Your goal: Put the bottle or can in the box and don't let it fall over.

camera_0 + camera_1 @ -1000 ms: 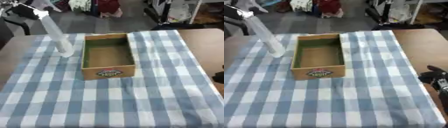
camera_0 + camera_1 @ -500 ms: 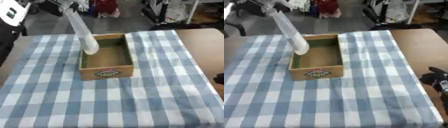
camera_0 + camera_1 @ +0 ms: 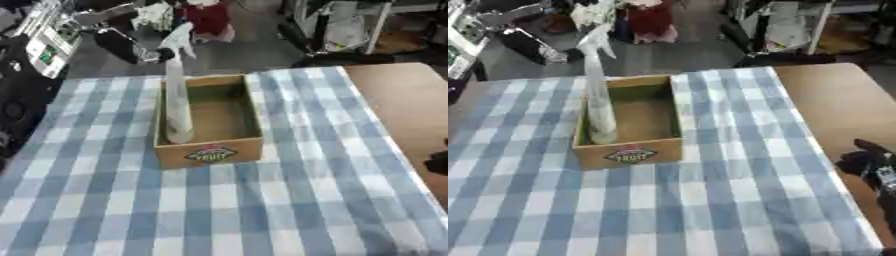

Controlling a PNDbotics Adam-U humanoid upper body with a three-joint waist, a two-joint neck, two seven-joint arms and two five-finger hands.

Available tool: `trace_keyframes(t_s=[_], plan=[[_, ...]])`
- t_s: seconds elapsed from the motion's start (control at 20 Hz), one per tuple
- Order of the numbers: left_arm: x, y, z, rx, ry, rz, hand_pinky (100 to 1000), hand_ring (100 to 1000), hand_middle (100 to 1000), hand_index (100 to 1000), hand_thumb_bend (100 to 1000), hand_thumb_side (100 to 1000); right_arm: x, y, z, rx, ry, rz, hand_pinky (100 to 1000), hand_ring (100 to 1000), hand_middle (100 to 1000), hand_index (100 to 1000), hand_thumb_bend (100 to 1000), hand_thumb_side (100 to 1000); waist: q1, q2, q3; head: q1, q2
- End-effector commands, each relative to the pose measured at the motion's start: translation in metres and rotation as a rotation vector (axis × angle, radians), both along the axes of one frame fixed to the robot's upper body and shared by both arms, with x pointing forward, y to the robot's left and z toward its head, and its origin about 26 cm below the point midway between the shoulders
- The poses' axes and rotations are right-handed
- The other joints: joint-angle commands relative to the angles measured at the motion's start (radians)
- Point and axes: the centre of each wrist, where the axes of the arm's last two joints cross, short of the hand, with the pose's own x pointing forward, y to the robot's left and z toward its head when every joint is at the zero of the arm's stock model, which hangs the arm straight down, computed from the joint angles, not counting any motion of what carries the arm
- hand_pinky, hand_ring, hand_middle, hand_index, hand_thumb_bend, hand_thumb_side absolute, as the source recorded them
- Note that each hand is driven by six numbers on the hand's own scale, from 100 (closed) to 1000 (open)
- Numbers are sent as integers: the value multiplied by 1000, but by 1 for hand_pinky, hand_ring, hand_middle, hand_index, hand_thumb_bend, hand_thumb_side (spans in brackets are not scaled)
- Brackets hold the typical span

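The bottle (image 3: 178, 107) stands upright in the box (image 3: 210, 120) on your blue-checked table (image 3: 262, 200). Your left hand (image 3: 131, 35) is blurred at the bottle top, grip unclear; your right hand (image 3: 872, 162), fingers relaxed, rests near right. Floor clutter lies beyond.

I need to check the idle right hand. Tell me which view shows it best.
The right eye view: the right hand shows as a dark shape at the picture's right edge, beside the table. The left eye view catches only a dark sliver of it at its right edge.

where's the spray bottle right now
The spray bottle stands upright inside the cardboard box, against its left wall near the front corner, in the middle of the checked tablecloth.
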Motion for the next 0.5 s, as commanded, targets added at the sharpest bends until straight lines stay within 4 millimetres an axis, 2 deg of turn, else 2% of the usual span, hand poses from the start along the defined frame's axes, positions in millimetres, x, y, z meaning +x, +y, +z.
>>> trace_keyframes(t_s=[0.05,0.1,0.15,0.3,0.5], plan=[[-10,20,22,-66,-59,7,854,856,878,999,227,994,2,-2,7,-4,-24,1,773,698,645,849,100,788,-4,-6,6,-7,-17],[-15,25,25,-105,-69,-1,851,849,870,998,200,981,2,-2,7,-4,-24,-1,773,699,645,849,100,788,-3,-5,9,-9,-16],[-22,30,30,-147,-78,-11,840,827,851,993,119,946,2,-3,7,-5,-25,-2,773,699,646,850,100,789,-3,-4,13,-11,-15],[-52,48,40,-265,-94,-33,826,805,830,986,100,921,2,-4,8,-7,-26,-8,773,699,645,850,100,790,-3,-2,24,-16,-16],[-95,60,26,-385,-37,-39,817,790,814,983,100,926,2,-5,9,-6,-32,-18,773,699,646,849,100,790,-3,2,35,-17,-10]])
